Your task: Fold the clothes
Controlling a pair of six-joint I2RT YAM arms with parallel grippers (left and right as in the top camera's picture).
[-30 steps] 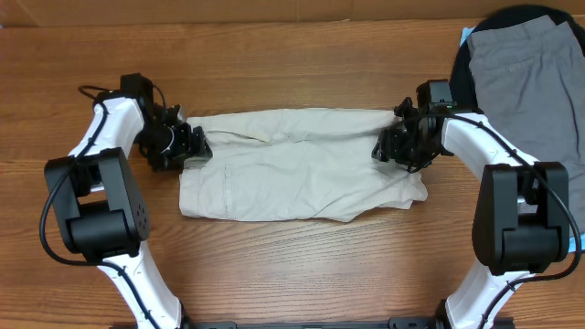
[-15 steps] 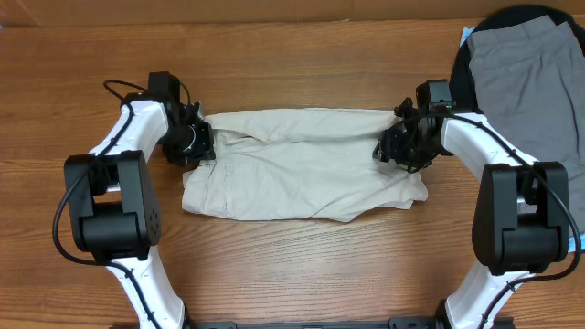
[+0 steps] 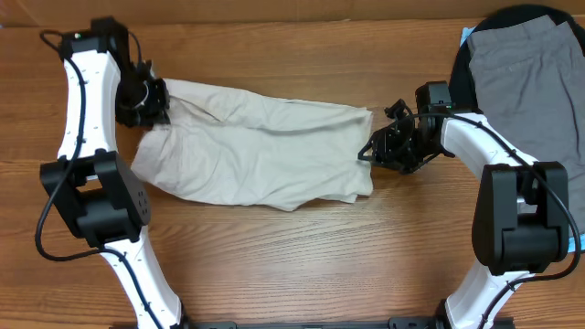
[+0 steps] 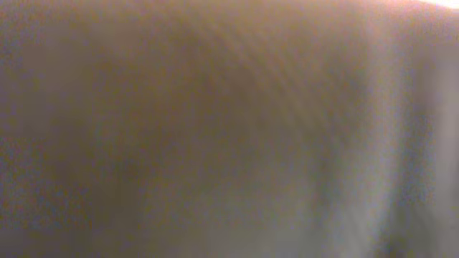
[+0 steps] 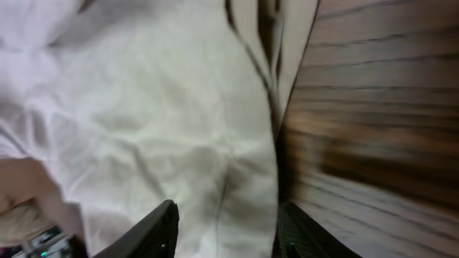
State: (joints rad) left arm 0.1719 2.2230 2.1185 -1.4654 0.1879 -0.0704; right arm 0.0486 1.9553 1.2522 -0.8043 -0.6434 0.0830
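Observation:
The cream-beige shorts (image 3: 265, 151) lie spread and slanted across the table's middle. My left gripper (image 3: 151, 105) is shut on their upper left corner, near the table's back left. The left wrist view is a brown-grey blur with no fingers showing. My right gripper (image 3: 367, 152) sits at the shorts' right edge. In the right wrist view its black fingers (image 5: 161, 229) stand apart, open, with the shorts' edge (image 5: 215, 143) lying between them over the wood.
Grey shorts (image 3: 530, 82) lie on a black garment (image 3: 462, 78) at the back right corner, with a bit of blue (image 3: 467, 35) showing beside them. Bare wooden table (image 3: 302, 256) runs along the front.
My left gripper shut on the shorts' left corner and pulled it back and to the left, dragging the whole garment leftward. The right gripper shifted slightly left and its fingers came closer together.

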